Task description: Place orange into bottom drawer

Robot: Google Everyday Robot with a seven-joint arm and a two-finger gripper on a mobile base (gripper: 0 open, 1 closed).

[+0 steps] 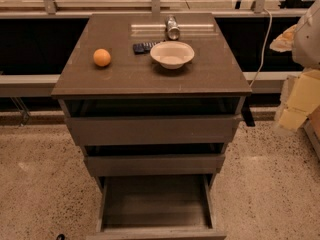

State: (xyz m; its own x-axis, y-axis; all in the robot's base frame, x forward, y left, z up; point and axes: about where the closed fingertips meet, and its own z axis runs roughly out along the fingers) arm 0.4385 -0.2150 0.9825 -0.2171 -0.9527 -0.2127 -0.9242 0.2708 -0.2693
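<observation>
The orange (102, 57) sits on the left part of the grey-brown cabinet's top (120, 79), apart from the other things there. The bottom drawer (155, 204) is pulled far out and its inside is bare. The two drawers above it stand slightly ajar. My gripper (298, 101) shows as pale cream and white shapes at the right edge, to the right of the cabinet and far from the orange. It holds nothing that I can see.
A white bowl (172, 54) stands at the centre-right of the top, a metal can (172, 28) lies behind it, and a dark flat object (143, 47) is to its left. A white cable (264, 44) hangs at the right. The floor is speckled (40, 184).
</observation>
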